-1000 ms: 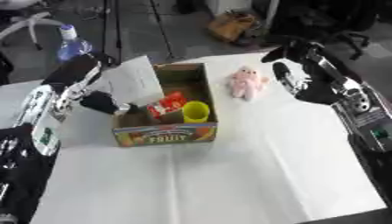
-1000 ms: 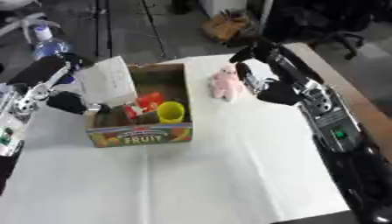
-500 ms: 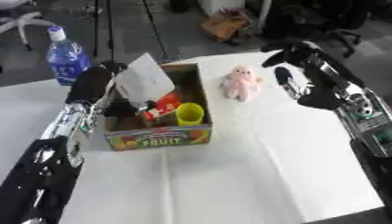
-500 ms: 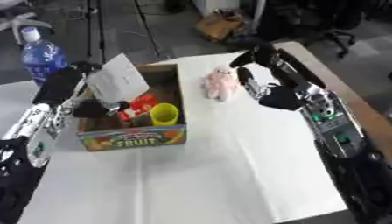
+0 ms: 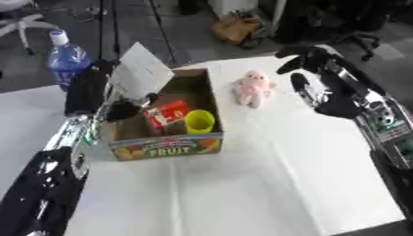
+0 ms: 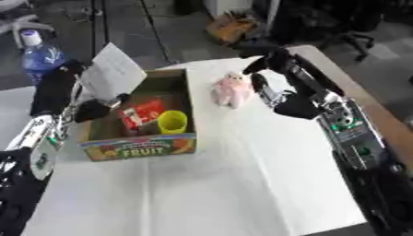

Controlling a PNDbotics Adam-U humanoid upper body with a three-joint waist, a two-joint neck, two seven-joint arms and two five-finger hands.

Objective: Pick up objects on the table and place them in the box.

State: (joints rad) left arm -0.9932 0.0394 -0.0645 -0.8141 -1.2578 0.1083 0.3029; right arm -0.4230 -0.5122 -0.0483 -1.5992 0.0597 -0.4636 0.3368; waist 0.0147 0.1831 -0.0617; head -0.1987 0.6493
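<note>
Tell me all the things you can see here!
Box: one, cardboard with FRUIT on its front, left-middle of the table.
Cup: one, yellow, inside the box.
Packet: one, red, inside the box beside the cup.
Plush toy: one, pink, on the table right of the box.
Bottle: one, blue, far left.
Table: one, white.
Left hand: black, at the box's left side.
Right hand: black, right of the toy.

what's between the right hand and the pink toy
Nothing: in the left eye view only bare white table separates the right hand from the pink toy.
</note>
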